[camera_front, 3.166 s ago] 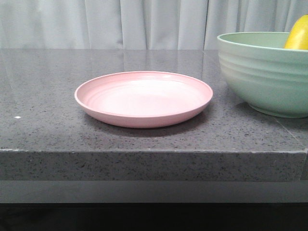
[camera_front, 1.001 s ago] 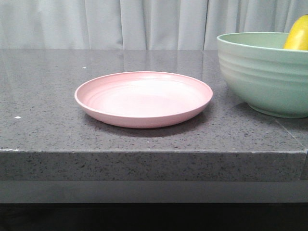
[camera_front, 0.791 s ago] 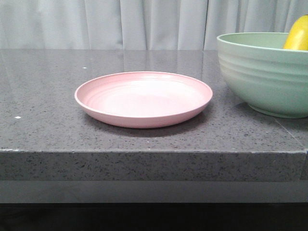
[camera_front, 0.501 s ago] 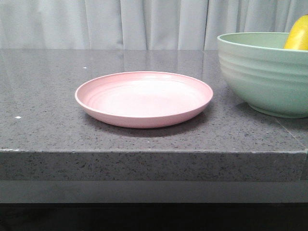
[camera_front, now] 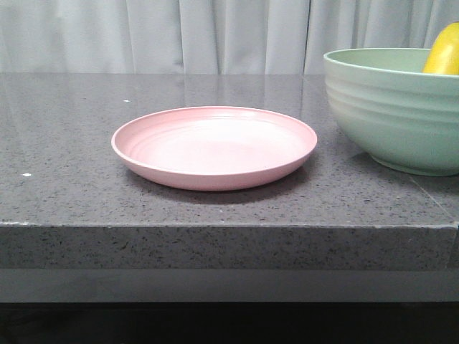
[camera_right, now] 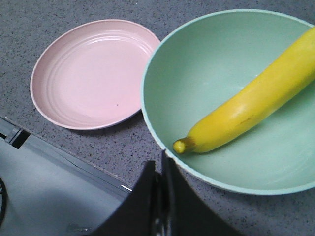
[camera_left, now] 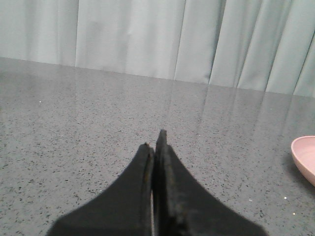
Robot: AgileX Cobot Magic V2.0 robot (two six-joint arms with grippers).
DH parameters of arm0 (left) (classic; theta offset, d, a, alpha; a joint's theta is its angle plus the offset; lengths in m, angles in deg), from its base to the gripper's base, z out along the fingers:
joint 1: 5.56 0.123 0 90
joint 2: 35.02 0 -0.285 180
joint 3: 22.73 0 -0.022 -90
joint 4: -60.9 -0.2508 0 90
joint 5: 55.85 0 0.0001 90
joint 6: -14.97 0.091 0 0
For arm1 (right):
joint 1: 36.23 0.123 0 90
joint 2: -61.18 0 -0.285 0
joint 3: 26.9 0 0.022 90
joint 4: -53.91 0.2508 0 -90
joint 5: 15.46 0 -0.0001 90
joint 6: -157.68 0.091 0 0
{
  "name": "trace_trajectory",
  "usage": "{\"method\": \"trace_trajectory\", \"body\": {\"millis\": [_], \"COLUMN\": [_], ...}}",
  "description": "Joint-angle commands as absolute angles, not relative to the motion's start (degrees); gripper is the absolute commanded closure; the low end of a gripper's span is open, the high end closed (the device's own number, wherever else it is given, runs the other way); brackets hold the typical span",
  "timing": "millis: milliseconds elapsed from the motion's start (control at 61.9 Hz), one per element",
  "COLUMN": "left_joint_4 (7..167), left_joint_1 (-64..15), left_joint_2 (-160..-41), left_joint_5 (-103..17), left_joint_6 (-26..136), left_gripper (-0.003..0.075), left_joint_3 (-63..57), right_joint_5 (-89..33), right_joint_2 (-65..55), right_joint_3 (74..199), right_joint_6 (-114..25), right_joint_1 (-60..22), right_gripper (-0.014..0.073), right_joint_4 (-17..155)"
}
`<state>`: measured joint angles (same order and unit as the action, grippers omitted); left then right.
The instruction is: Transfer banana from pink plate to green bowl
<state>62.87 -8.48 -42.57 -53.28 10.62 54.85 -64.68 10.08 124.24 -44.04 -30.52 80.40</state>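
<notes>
Both hands are shut tight and hold nothing.
Right hand [camera_right: 161, 169] hangs above the near rim of the green bowl [camera_right: 206, 54], where the banana [camera_right: 251, 101] lies inside, one end leaning up on the wall. Left hand [camera_left: 154, 147] is low over the grey surface [camera_left: 74, 113]. Pink plate [camera_front: 214, 147] sits bare beside the bowl.

Front view is set low, near the counter [camera_front: 215, 244] edge, level with the pink plate [camera_front: 214, 147]; green bowl [camera_front: 394, 107] at 3 o'clock. Left wrist view skims the counter toward curtains [camera_left: 147, 39]. Right wrist view looks down; plate and bowl are shared.
</notes>
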Motion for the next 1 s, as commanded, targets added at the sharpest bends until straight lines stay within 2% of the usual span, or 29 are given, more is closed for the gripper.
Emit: {"method": "trace_trajectory", "body": {"millis": [0, 162, 388, 549, 711, 856, 985], "left_joint_4": [62.9, 62.9, 62.9, 62.9, 62.9, 62.9, 62.9], "left_joint_1": [-8.9, -8.9, -8.9, -8.9, -8.9, -8.9, -8.9], "left_joint_2": [-41.5, -41.5, -41.5, -41.5, -41.5, -41.5, -41.5], "left_joint_5": [-58.1, -58.1, -58.1, -58.1, -58.1, -58.1, -58.1], "left_joint_6": [10.1, 10.1, 10.1, 10.1, 10.1, 10.1, 10.1], "left_gripper": [0.0741, 0.0741, 0.0741, 0.0741, 0.0741, 0.0741, 0.0741], "left_joint_3": [55.1, 55.1, 55.1, 55.1, 55.1, 55.1, 55.1], "right_joint_5": [-61.6, -52.2, -33.3, -27.4, -26.6, -23.9, -18.4], "right_joint_2": [10.5, 17.6, 35.6, 44.8, 47.9, 52.7, 55.4], "right_joint_3": [125.4, 118.1, 98.5, 90.0, 86.8, 83.2, 78.9], "right_joint_6": [-44.3, -44.3, -44.3, -44.3, -43.5, -30.5, -25.9], "right_joint_1": [-30.6, -31.1, -32.0, -32.2, -32.2, -32.2, -32.2], "right_gripper": [0.0664, 0.0664, 0.0664, 0.0664, 0.0664, 0.0664, 0.0664], "right_joint_4": [82.1, 80.4, 81.9, 81.8, 80.8, 69.2, 63.8]}}
